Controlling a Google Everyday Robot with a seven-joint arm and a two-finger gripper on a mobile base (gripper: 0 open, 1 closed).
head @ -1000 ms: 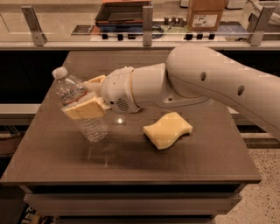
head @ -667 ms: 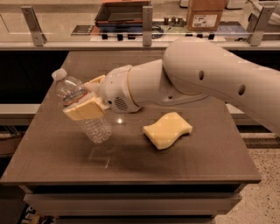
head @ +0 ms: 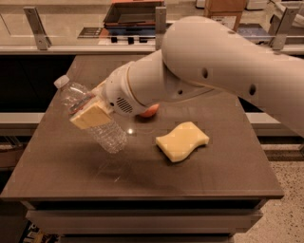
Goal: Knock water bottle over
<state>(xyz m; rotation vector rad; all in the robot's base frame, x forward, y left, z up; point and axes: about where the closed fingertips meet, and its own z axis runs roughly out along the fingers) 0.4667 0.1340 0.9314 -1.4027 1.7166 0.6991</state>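
The water bottle, clear ribbed plastic with a white cap, leans steeply with its cap toward the upper left and its base low over the left part of the brown table. My gripper is shut on the bottle's middle. One yellowish finger pad lies across the front of the bottle, and the other finger is behind it. My white arm reaches in from the right.
A yellow wavy sponge lies right of the bottle. A red-orange apple peeks out from behind my wrist. A counter with metal posts and a dark tray runs behind the table.
The bottle leans a little further, its base swung to the right while the cap stays upper left. My arm has turned with it.
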